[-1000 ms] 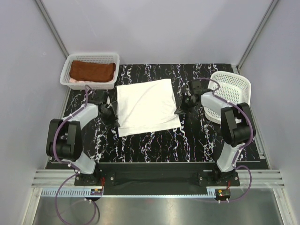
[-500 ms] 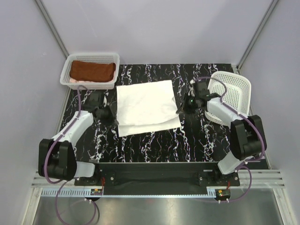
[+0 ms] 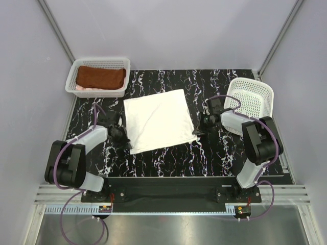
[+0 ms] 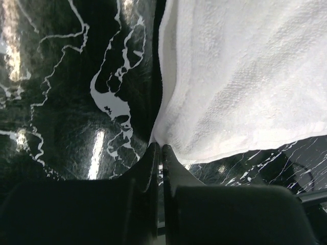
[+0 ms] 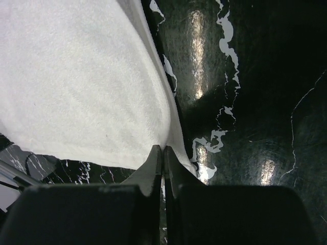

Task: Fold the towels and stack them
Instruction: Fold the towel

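Since a second ago the white towel [image 3: 158, 120] slid toward me, with my left gripper [image 4: 159, 148] and right gripper [image 5: 162, 149] clamped on its near corners. The left basket [image 3: 71, 76] held the rust-brown towel [image 3: 100, 77] and the right basket [image 3: 255, 97] stood beside it, neither touching it. It lay flat and squared, mid-table [image 3: 168, 163].

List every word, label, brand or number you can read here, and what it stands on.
No text can be read.
The white towel, rust-brown towel, left basket, right basket and table: no print visible.
The coloured spots by the arm bases: too small to read.
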Available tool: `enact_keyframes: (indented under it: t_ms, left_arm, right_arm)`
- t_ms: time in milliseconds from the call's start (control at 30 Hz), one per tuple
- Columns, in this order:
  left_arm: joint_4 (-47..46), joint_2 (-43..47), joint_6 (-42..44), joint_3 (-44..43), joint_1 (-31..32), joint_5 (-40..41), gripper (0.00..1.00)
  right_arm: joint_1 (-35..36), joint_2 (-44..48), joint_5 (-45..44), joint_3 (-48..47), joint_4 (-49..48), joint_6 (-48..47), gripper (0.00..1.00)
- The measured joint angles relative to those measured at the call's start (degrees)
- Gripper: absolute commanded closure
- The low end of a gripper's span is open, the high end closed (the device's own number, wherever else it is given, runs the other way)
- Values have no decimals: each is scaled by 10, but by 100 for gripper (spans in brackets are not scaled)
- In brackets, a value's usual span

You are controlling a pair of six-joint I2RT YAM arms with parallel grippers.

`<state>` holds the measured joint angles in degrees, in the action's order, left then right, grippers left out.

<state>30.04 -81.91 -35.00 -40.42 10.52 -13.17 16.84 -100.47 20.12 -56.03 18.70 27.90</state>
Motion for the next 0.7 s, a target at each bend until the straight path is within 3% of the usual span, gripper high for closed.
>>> enact_keyframes:
  t_ms: [67,200,300,467,600,700]
  left_arm:
    - [27,0,2,-15,0,3,100]
    - [122,22,9,-129,4,17,100]
    - [121,86,8,-188,15,21,100]
    - [71,164,-17,-60,36,14,100]
    - [43,94,-38,63,36,13,100]
    - [26,80,-52,76,37,-10,100]
  right_arm:
    - [0,0,-1,-5,5,0,100]
    - [0,1,-5,-17,9,0,100]
    - [0,6,-9,-18,11,0,100]
    - [0,7,-10,-14,6,2,100]
    - [0,7,-10,-12,6,2,100]
    - [0,6,-10,-12,5,2,100]
